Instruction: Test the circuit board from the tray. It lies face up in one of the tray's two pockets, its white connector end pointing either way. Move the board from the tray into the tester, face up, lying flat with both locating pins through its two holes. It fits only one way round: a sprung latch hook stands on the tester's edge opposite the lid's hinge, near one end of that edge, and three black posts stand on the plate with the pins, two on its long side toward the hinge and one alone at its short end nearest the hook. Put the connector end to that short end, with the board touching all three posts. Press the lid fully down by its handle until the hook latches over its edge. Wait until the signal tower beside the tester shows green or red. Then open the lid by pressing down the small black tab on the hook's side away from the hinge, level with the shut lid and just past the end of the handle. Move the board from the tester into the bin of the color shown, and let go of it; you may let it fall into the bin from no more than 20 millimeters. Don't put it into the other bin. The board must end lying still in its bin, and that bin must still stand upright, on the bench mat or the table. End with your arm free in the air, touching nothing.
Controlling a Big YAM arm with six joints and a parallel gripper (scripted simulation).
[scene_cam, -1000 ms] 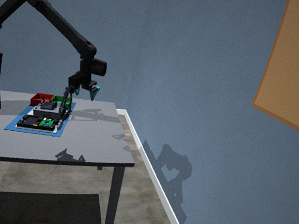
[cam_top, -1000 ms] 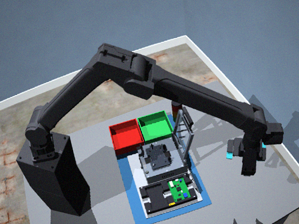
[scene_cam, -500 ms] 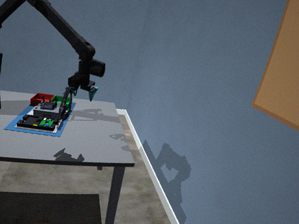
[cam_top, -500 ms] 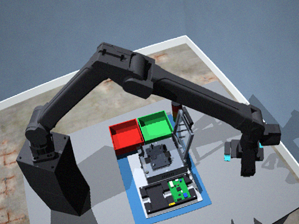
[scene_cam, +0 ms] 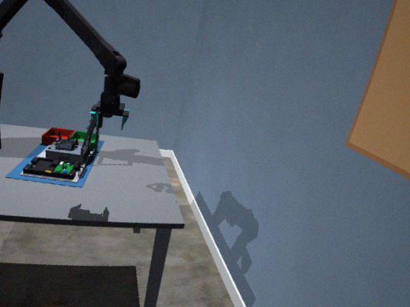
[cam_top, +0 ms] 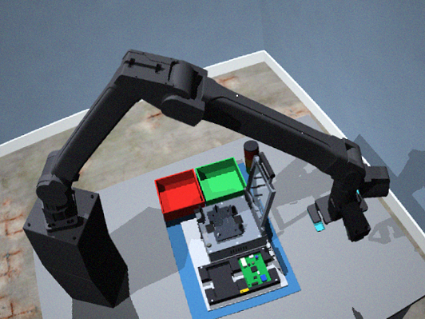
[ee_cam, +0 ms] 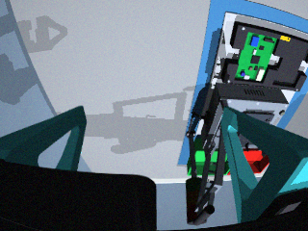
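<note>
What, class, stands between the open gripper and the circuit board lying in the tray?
Nothing visible does. The gripper hangs open and empty in the air beside the tester's raised lid, off to one side of the tray. The circuit board lies uncovered in its pocket, open from above.

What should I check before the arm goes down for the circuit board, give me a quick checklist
1. Gripper open and holding nothing: ok.
2. Circuit board lying in the tray, in the pocket on the lid's side: ok.
3. Tester lid raised, plate uncovered: ok.
4. Gripper above the board: not ok; it hangs in the air to the side, past the lid, over the bare table.
5. Red bin and green bin upright: ok.
6. Signal tower colour: cannot tell.
</note>
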